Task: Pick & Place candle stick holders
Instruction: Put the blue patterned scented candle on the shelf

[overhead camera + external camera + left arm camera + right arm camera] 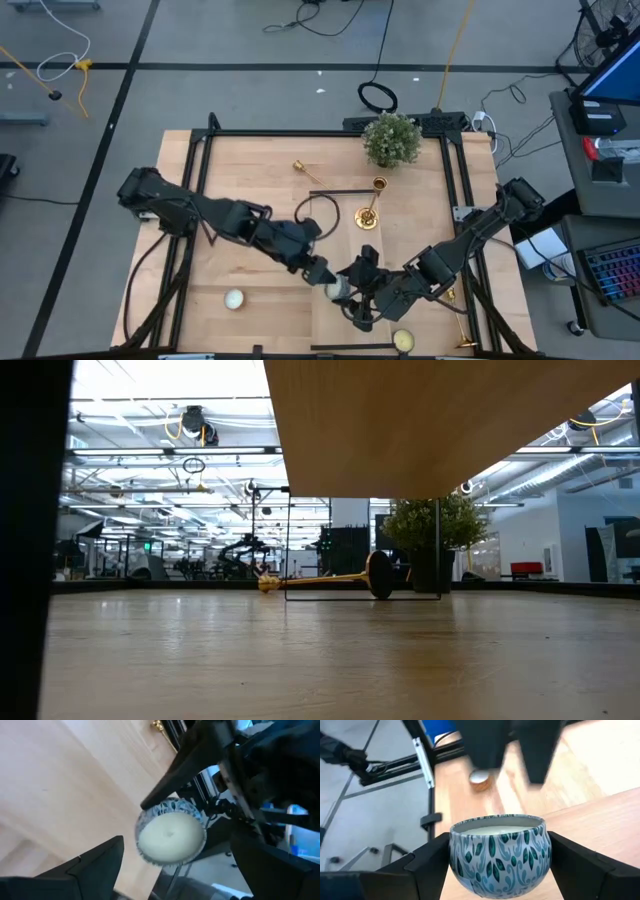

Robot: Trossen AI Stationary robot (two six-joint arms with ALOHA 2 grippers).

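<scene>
Okay, both grippers meet low-centre on the table (250, 200). The right gripper (352, 296) is clamped on a tin candle (499, 852), blue leaf pattern, wax face up, lifted off the wood. The left gripper (322, 272) is just beside it, fingers (100, 865) spread apart and not touching the tin. There are three gold holders, two lying down, one upright and none gripped. The middle holder (368, 203) stands upright ahead of the grippers, cup end up and round base down. In the low view the far holder lies flat, base to the right and stem to the left. The far holder (305, 170) lies on a diagonal near the far edge, well apart from both arms. The right holder (457, 320) lies along the right side rail, just beside the right arm, long axis roughly near-to-far. A thin black wire frame (318, 205) sits between the left arm and the middle holder, its straight bar close to the cup end. A left candle (234, 298) sits loose near the front, well apart from the grippers. A near candle (403, 340) sits at the front edge under the right arm. The two arms cross the front half of the table, so the way to the right holder is crowded.
</scene>
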